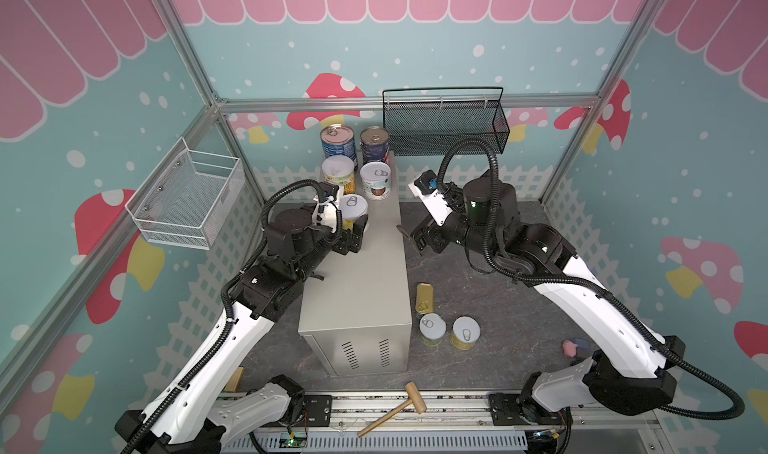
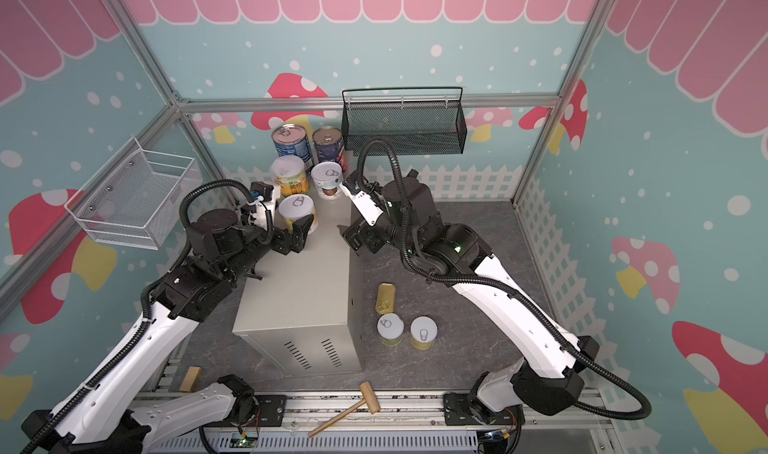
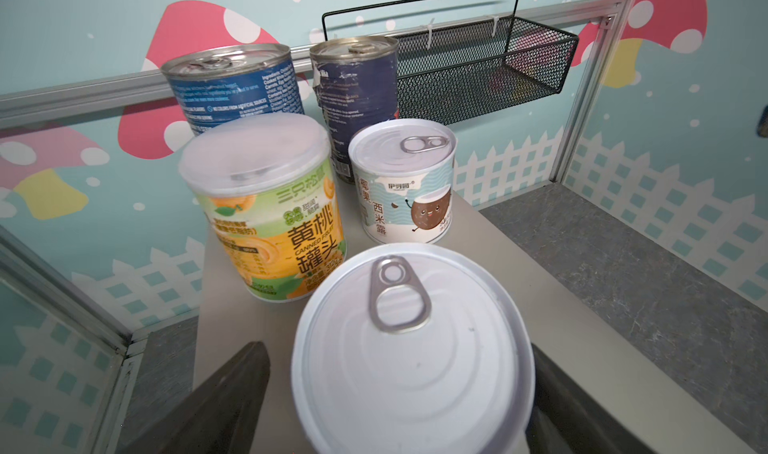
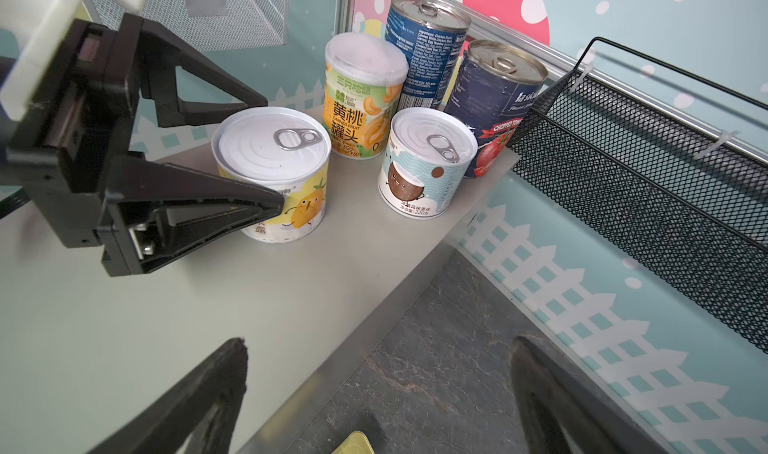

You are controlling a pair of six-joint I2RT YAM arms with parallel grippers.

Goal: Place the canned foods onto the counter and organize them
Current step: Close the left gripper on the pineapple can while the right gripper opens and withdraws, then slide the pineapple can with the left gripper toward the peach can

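Dark stone-patterned tabletop (image 1: 498, 315) carries the counter (image 1: 357, 290), with four cans (image 1: 338, 173) clustered at its far end. Just nearer, the left gripper (image 1: 352, 227) straddles an upright pineapple can (image 1: 353, 207) on the counter; whether its fingers actually press the sides is unclear. Over the counter's edge the right gripper (image 4: 380, 360) hangs empty, fingers spread wide. On the tabletop sit a gold tin (image 1: 424, 298) and two short cans (image 1: 432, 328).

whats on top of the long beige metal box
Five cans at its far end: tall blue tin, tall navy tin, yellow peach can, white coconut can, pineapple can within the open left gripper. The left arm covers part of the beige box.
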